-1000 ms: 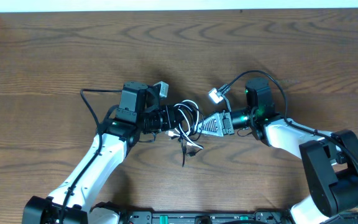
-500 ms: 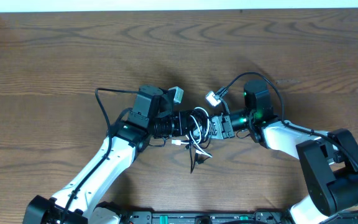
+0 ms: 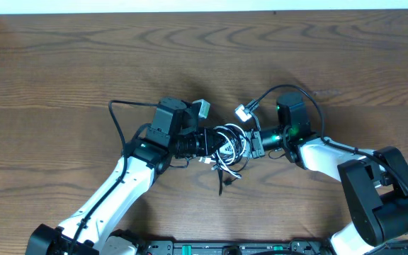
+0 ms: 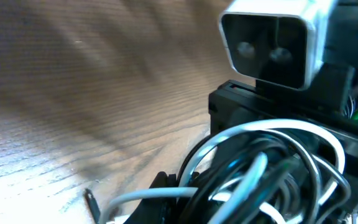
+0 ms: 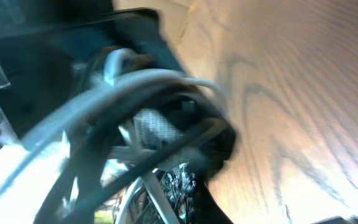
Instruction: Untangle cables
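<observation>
The white and black cables (image 3: 229,136) form one tangled bundle at mid-table, held between my two grippers. My left gripper (image 3: 215,145) comes in from the left and is shut on the bundle. My right gripper (image 3: 245,144) comes in from the right and is pressed into the same bundle, its jaws closed around strands. A black cable end (image 3: 220,185) hangs down toward the front. In the left wrist view the loops of the cables (image 4: 272,168) fill the lower right. In the right wrist view the cables (image 5: 135,93) cross the frame, blurred.
The wooden table (image 3: 62,64) runs to a white edge at the back. The right arm's wrist camera (image 4: 272,43) sits close in front of the left wrist view. Thick black robot cables loop over each arm (image 3: 119,106).
The left arm has carried the bundle to the right. The right gripper has barely moved and has closed from about half open. The two grippers are now nearly touching.
</observation>
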Action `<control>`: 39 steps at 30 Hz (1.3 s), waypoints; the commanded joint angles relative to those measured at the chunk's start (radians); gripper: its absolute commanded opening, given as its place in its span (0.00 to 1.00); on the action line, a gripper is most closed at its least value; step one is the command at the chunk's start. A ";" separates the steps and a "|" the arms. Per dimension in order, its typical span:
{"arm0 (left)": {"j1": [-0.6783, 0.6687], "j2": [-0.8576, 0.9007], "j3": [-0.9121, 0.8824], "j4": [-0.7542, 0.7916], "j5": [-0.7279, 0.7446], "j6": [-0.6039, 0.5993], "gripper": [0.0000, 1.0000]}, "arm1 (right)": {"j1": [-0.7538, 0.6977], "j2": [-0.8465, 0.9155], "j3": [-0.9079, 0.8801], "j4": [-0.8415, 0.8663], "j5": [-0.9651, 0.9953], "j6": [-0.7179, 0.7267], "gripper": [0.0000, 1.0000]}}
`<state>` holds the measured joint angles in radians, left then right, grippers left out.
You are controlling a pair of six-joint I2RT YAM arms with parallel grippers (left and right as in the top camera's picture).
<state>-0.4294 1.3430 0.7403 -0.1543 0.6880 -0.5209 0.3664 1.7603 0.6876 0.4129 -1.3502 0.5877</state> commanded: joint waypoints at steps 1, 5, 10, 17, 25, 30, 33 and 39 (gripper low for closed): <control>-0.026 0.002 0.001 -0.014 0.060 0.043 0.07 | 0.008 -0.004 0.019 -0.035 0.183 -0.047 0.01; -0.025 0.002 0.001 -0.024 0.058 0.081 0.07 | 0.008 -0.004 0.019 -0.110 0.289 -0.052 0.01; -0.025 0.002 0.001 -0.032 0.002 0.085 0.08 | 0.006 -0.004 0.019 -0.174 0.364 -0.088 0.01; 0.004 0.001 0.001 -0.082 -0.002 0.129 0.07 | -0.024 -0.004 0.019 -0.246 0.453 -0.116 0.01; 0.102 -0.031 0.001 -0.164 -0.001 0.198 0.07 | -0.100 -0.004 0.019 -0.300 0.562 -0.153 0.01; 0.108 -0.047 0.001 -0.165 0.000 0.207 0.07 | -0.137 -0.011 0.019 -0.290 0.630 -0.159 0.01; 0.108 -0.047 0.001 -0.178 0.000 0.207 0.08 | -0.161 -0.033 0.019 -0.290 0.684 -0.159 0.01; 0.108 -0.047 0.001 -0.181 0.038 0.215 0.07 | -0.203 -0.125 0.019 -0.293 0.705 -0.205 0.25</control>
<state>-0.3283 1.3125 0.7403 -0.3363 0.6846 -0.3340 0.1829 1.7020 0.6949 0.1192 -0.6861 0.4240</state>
